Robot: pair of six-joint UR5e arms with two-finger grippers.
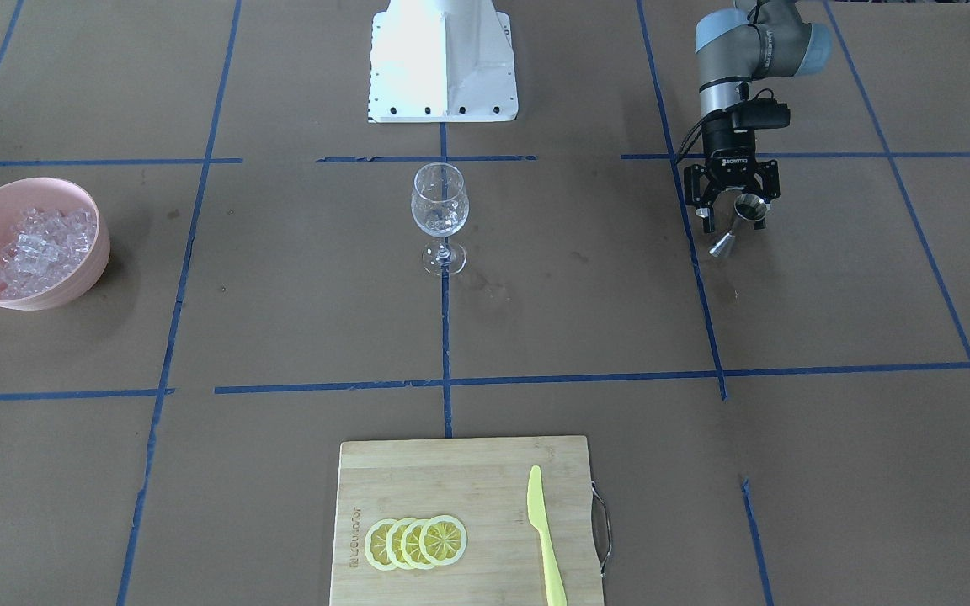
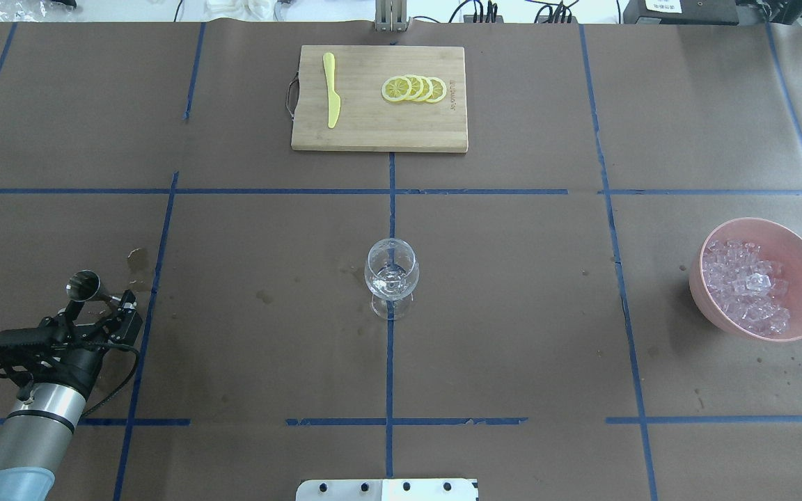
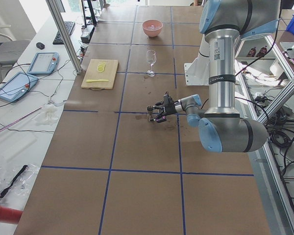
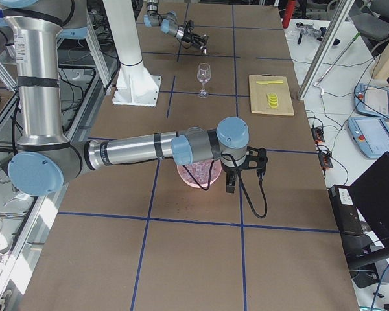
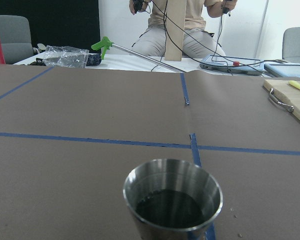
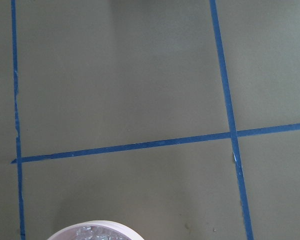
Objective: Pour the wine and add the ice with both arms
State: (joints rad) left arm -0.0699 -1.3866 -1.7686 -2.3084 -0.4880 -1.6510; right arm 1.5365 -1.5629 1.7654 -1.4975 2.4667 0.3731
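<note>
My left gripper (image 1: 733, 220) is low over the table at my left, jaws spread, open. A steel jigger (image 1: 738, 224) stands upright between its fingers. The jigger also shows in the overhead view (image 2: 85, 286), with the left gripper (image 2: 98, 309) behind it. The left wrist view shows dark liquid in the jigger's cup (image 5: 172, 200). A clear wine glass (image 1: 439, 215) stands at the table's middle. The ice (image 1: 39, 244) fills a pink bowl (image 1: 72, 282). My right gripper (image 4: 234, 182) hangs by the bowl; it is open.
A wooden cutting board (image 1: 464, 471) at the far edge carries lemon slices (image 1: 416, 543) and a yellow knife (image 1: 544, 547). The white pedestal (image 1: 443, 59) stands at my base. A wet stain (image 2: 138, 259) lies near the jigger.
</note>
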